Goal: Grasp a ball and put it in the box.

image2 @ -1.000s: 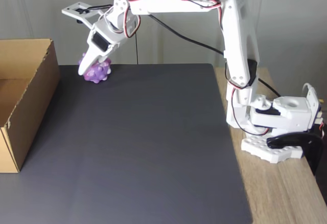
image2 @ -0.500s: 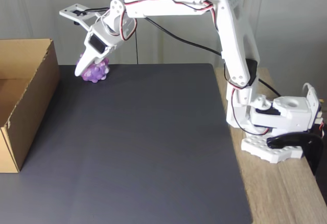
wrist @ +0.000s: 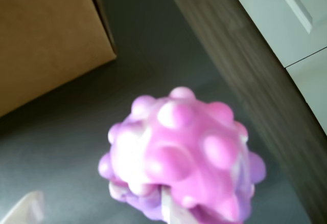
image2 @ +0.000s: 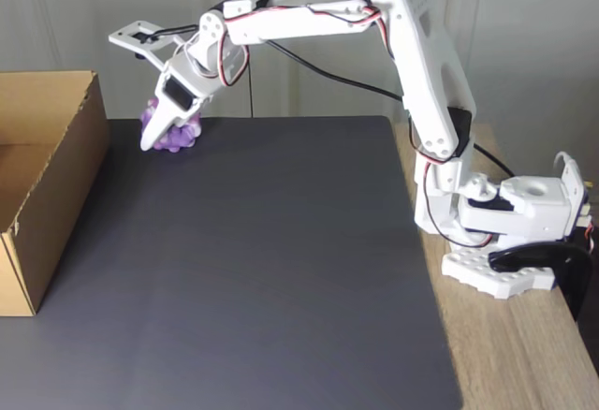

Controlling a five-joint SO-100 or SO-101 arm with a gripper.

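Observation:
The ball (wrist: 179, 152), purple and pink with rounded knobs, sits close in front of the wrist camera, with one white finger (wrist: 166, 211) across its lower side. In the fixed view the ball (image2: 180, 132) is at the far left of the dark mat, partly hidden behind my gripper (image2: 154, 137), which is only starting to close around it. The box (image2: 56, 185), brown cardboard with its top open, stands at the left edge of the fixed view, a short way left of the gripper. In the wrist view a corner of the box (wrist: 51, 35) fills the upper left.
A dark grey mat (image2: 262, 270) covers most of the table. The arm's white base (image2: 505, 232) stands on the wooden strip at the right. A pale wall (image2: 309, 64) runs behind the mat's far edge, beyond a strip of wood floor.
The gripper has come down a little, and the ball is still on the mat. The upper arm has lowered slightly.

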